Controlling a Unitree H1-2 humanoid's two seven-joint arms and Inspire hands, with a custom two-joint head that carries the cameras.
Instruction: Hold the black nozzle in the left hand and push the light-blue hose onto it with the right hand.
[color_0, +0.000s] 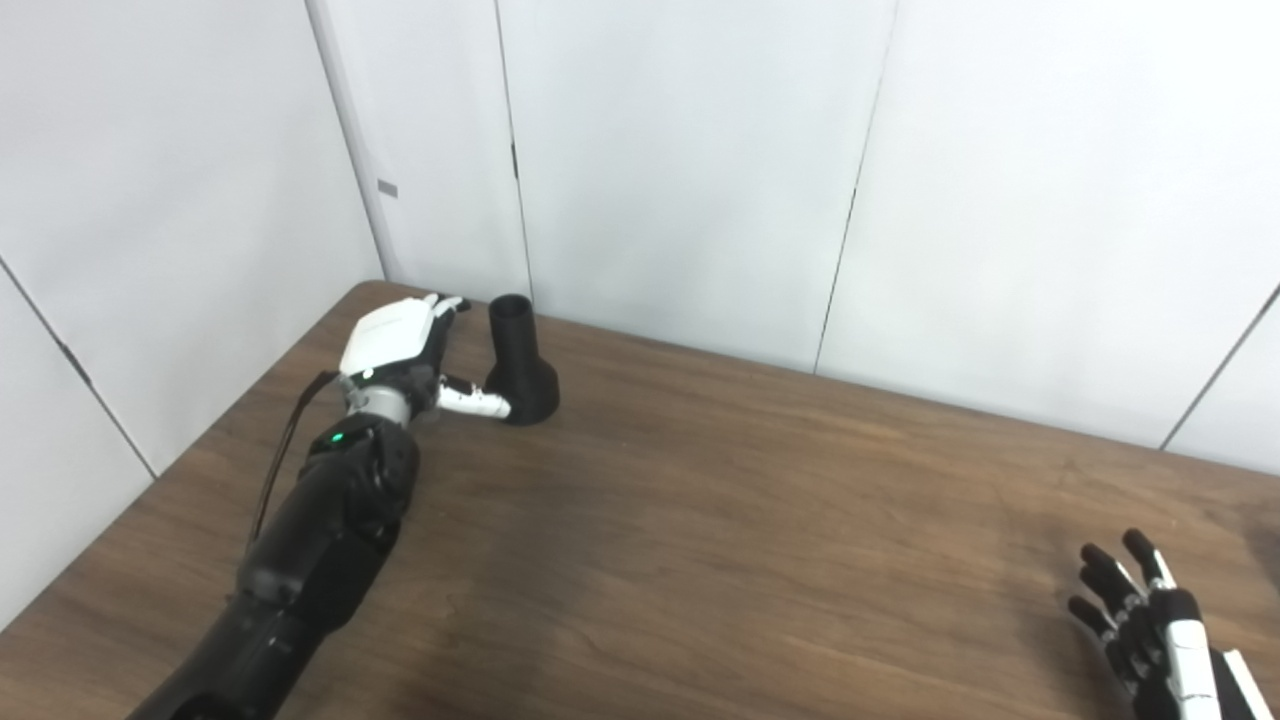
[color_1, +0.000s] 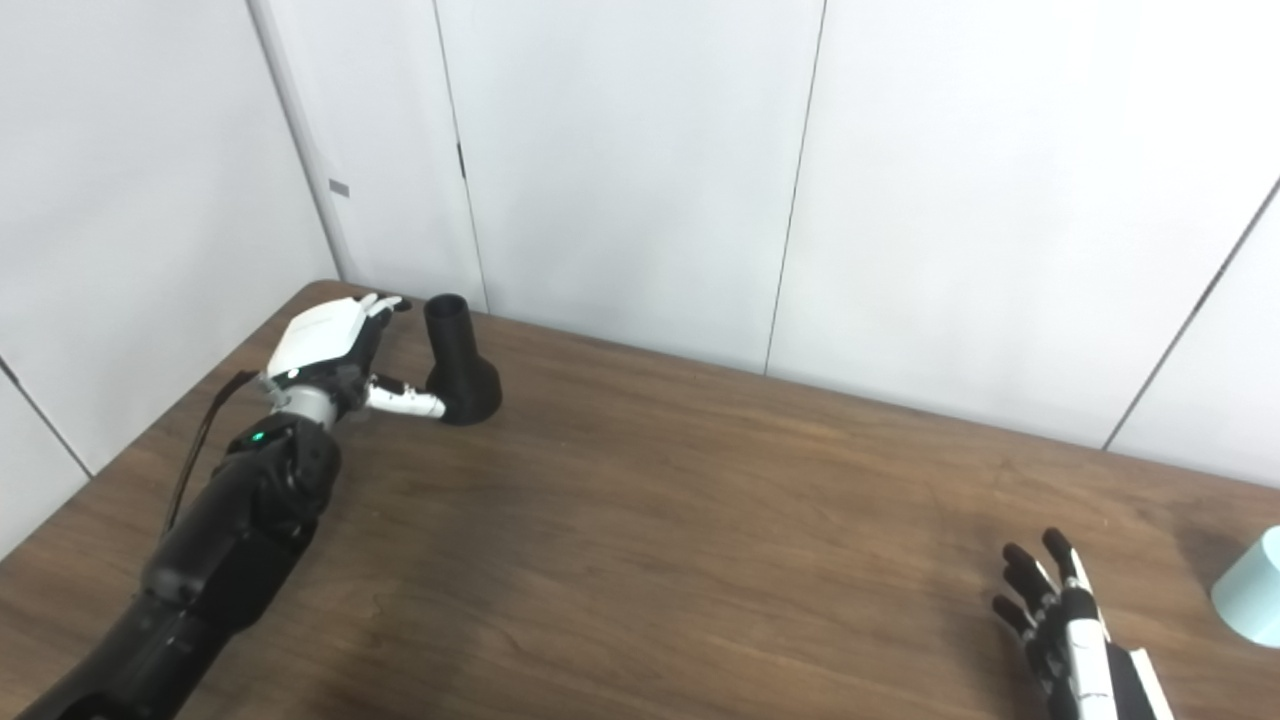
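The black nozzle (color_0: 520, 362) stands upright on its wide base at the far left of the wooden table (color_0: 700, 520), narrow neck up. My left hand (color_0: 400, 345) is right beside it on its left, open, fingers spread behind the neck and the thumb reaching to the base; the fingers are not closed around it. My right hand (color_0: 1150, 620) rests open near the table's front right, fingers apart, holding nothing. The light-blue hose (color_1: 1250, 590) shows only at the right edge of the right eye view, just right of that hand.
White wall panels (color_0: 680, 150) run close behind the table's far edge and along the left side. A dark cable (color_0: 285, 450) hangs along my left forearm.
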